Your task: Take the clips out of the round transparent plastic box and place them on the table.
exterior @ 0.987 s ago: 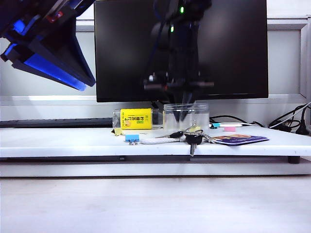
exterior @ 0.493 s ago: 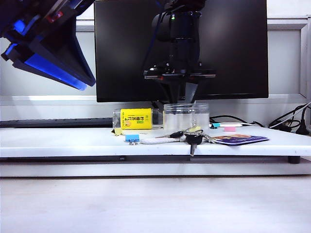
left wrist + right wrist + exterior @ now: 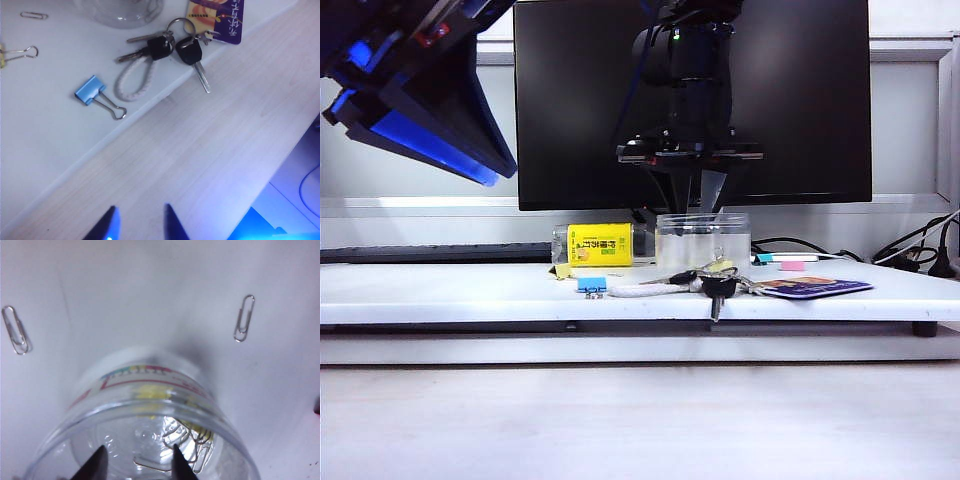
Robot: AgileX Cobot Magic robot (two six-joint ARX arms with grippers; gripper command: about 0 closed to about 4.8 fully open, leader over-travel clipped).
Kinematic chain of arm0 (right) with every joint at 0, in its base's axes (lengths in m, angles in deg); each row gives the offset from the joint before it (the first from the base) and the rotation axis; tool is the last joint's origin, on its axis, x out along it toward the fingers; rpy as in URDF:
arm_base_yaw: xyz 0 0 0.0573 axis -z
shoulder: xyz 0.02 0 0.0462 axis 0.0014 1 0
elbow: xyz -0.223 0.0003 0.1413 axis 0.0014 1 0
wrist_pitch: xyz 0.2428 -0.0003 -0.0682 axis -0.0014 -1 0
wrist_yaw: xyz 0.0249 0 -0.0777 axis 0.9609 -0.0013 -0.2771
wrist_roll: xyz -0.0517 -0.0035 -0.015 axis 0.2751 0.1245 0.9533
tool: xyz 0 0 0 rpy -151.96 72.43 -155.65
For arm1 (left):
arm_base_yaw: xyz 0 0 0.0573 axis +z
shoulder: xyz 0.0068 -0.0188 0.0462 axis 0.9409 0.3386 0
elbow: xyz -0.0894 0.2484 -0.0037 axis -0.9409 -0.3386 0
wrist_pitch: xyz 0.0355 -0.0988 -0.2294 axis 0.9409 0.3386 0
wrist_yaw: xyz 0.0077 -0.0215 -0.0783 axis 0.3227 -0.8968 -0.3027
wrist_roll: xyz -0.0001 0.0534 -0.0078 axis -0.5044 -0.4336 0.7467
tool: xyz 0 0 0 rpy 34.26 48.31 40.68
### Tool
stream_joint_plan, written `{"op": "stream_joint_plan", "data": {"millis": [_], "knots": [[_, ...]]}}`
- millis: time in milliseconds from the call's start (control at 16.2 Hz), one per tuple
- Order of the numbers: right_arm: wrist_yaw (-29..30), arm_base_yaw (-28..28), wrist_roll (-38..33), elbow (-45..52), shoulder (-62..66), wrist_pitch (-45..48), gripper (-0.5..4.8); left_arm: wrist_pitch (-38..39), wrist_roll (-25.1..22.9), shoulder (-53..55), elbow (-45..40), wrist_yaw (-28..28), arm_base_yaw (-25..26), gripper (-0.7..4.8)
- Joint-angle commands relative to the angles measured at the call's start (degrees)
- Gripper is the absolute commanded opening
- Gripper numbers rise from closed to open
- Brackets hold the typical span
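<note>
The round transparent plastic box (image 3: pixel 703 240) stands on the white table (image 3: pixel 470 290) in front of the monitor. My right gripper (image 3: pixel 692 203) hangs straight over it, tips just above the rim. In the right wrist view that gripper (image 3: pixel 139 450) is open and empty over the box (image 3: pixel 150 407), and several yellowish clips (image 3: pixel 194 436) with wire handles lie tangled on its floor. One yellowish clip (image 3: pixel 20 52) lies on the table to the left of the box. My left gripper (image 3: pixel 140 211) is open and empty, high above the wood-grain surface in front of the table's edge.
A blue binder clip (image 3: pixel 90 90), a bunch of keys (image 3: pixel 161 48) on a braided loop and a printed card (image 3: pixel 216 15) lie near the front edge. A yellow packet (image 3: pixel 600 244) stands left of the box. Loose paper clips (image 3: pixel 243 318) lie beyond it.
My right gripper has risen out of the box to just above its rim and its jaws have spread open. The left arm has stayed still.
</note>
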Motion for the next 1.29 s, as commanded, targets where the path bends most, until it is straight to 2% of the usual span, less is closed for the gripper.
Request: {"op": "stream_joint_plan", "data": {"millis": [62,740,863,987,1172,1295], "knots": [[-2.0,0.0,-1.3,-0.2,-0.3,0.0,1.43,-0.5,-1.3,-0.1,0.3,0.0,0.0,1.25],[-3.6,-0.4,-4.6,0.5,-1.2,-0.1,1.34,-0.3,-1.5,-0.1,0.3,0.0,0.0,1.25],[-4.5,-0.4,-4.6,3.1,-2.8,-0.1,1.06,-0.3,-1.5,-0.1,0.3,0.0,0.0,1.25],[-6.6,-0.3,-4.5,6.7,-4.7,-0.1,1.06,-0.3,-1.5,-0.1,0.3,0.0,0.0,1.25],[-5.6,-0.3,-4.6,7.8,-5.1,0.0,1.02,-0.4,-1.4,-0.1,0.3,0.0,0.0,1.25],[-5.8,-0.3,-4.7,7.9,-5.0,0.0,0.66,0.0,-1.3,-0.1,0.3,-0.1,0.0,1.25]]}}
